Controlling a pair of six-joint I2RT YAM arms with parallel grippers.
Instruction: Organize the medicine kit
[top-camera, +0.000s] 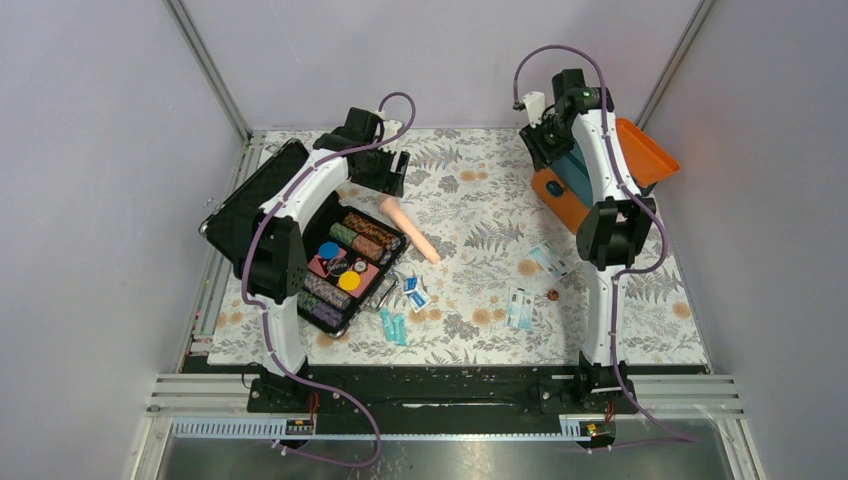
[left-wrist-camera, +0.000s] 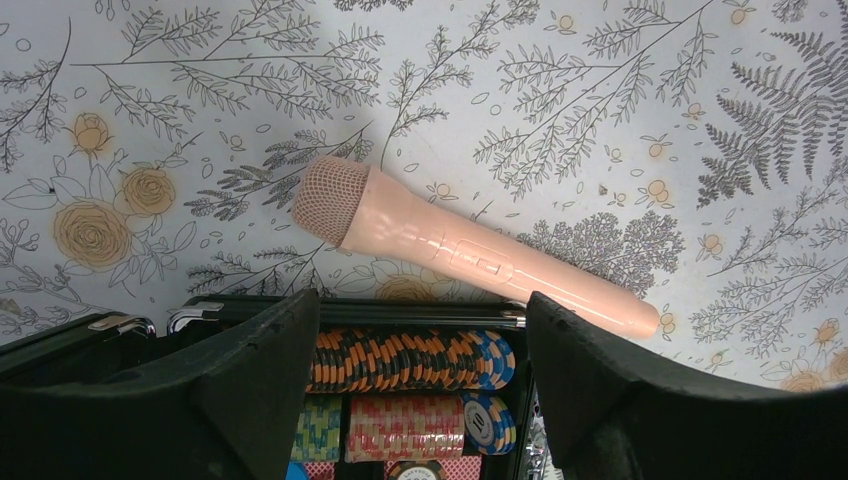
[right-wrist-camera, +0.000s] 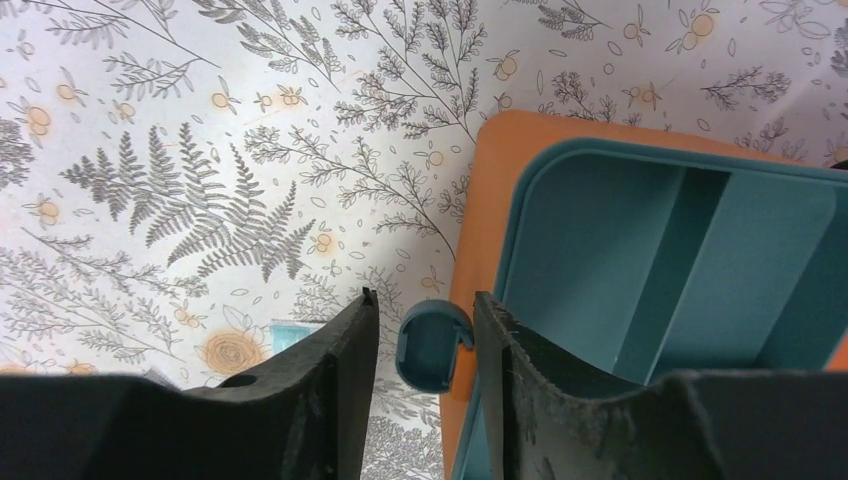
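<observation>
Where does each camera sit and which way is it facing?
Top: high behind the robot, looking down on the table; left arm, right arm, left claw, right claw show.
Left wrist: on left arm, looks down at microphone and chip case; left claw at bottom.
Right wrist: on right arm, looks down at orange box and its teal latch; right claw straddles latch.
Shared: top and left wrist both see microphone and chip case.
</observation>
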